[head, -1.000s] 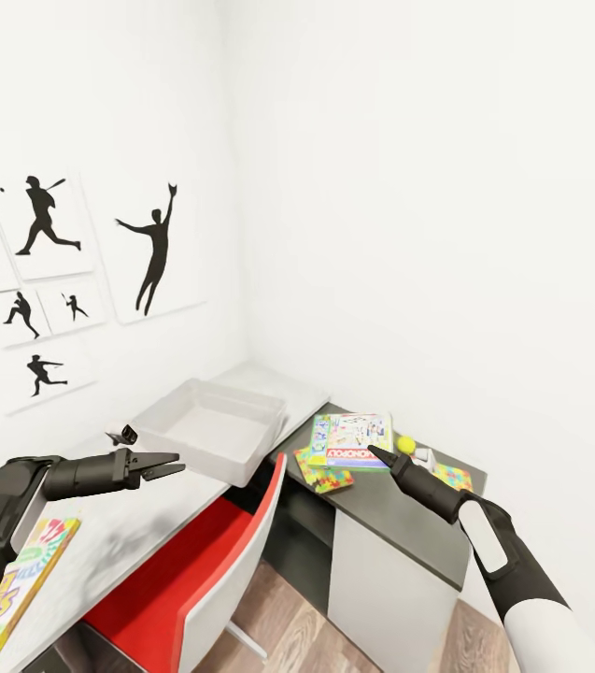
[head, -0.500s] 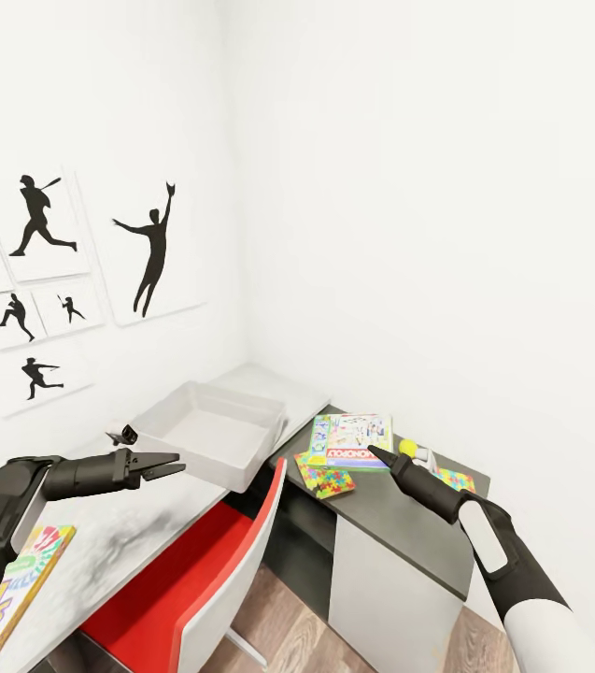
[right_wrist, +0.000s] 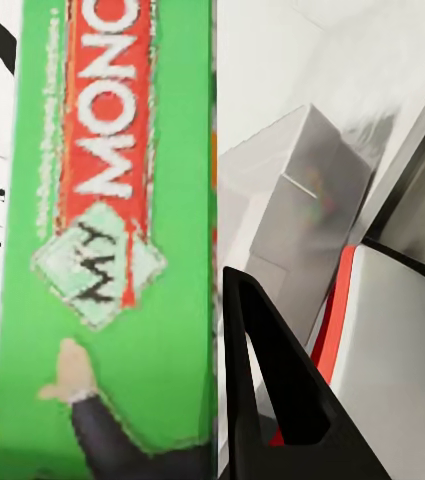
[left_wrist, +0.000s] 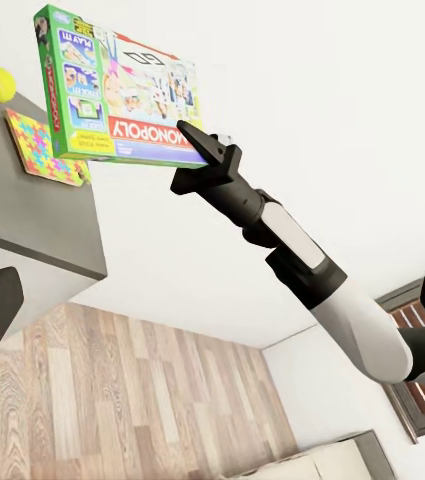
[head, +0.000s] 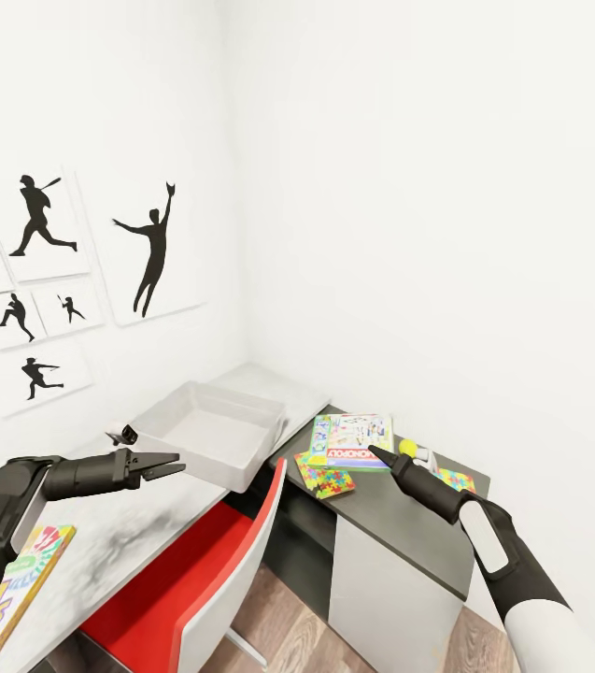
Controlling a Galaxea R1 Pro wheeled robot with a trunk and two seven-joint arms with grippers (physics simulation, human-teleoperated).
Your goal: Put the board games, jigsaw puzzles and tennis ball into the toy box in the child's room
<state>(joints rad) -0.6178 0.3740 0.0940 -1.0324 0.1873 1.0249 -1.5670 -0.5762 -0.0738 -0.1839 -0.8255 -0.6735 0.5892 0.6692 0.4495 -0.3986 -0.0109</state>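
Pinching the game (head: 353,441) edge at centre frame, the right gripper (head: 378,455) fingers clamp a stiff, light box — left gripper (head: 168,465) fingers spread.

I see a red-seated chair with a white shell (head: 205,570) tucked against the light grey desk's (head: 129,542) front edge, a dark grey side table (head: 400,523) beside it, and black silhouette pictures (head: 152,248) on the white wall.
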